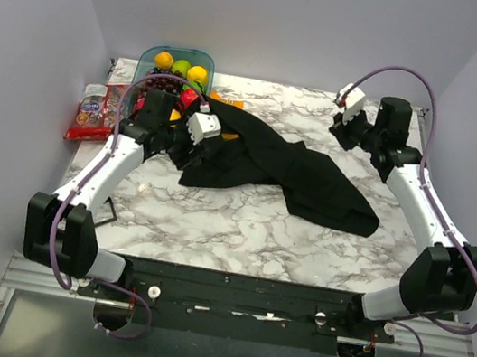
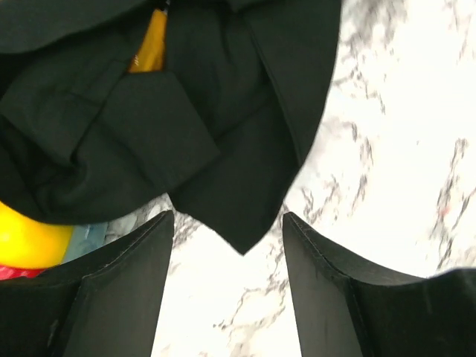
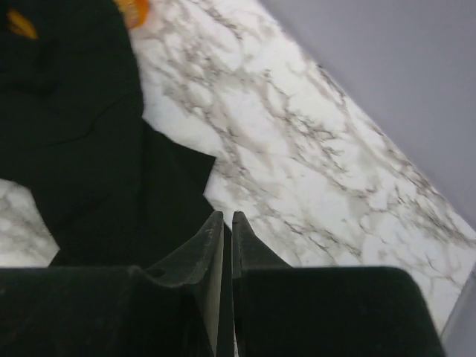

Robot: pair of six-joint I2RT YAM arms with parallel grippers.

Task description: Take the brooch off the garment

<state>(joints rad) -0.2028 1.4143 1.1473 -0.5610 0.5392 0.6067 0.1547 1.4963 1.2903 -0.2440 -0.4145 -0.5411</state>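
The garment [image 1: 286,168], a black shirt, lies crumpled across the middle of the marble table [image 1: 240,225]. The brooch is hidden in every view. My left gripper [image 1: 187,145] hovers over the shirt's left end. In the left wrist view it [image 2: 227,216] is open and empty, and a pointed corner of the shirt [image 2: 238,186] lies between and just beyond its fingertips. My right gripper [image 1: 340,130] is at the back right, off the shirt's far edge. In the right wrist view it [image 3: 227,214] is shut on nothing, and the shirt [image 3: 97,149] lies to its left.
A pale blue bin [image 1: 154,53] of toy fruit stands at the back left, with a red snack packet [image 1: 92,113] beside it. An orange item [image 1: 230,101] pokes out behind the shirt. A yellow fruit [image 2: 26,238] lies close to my left finger.
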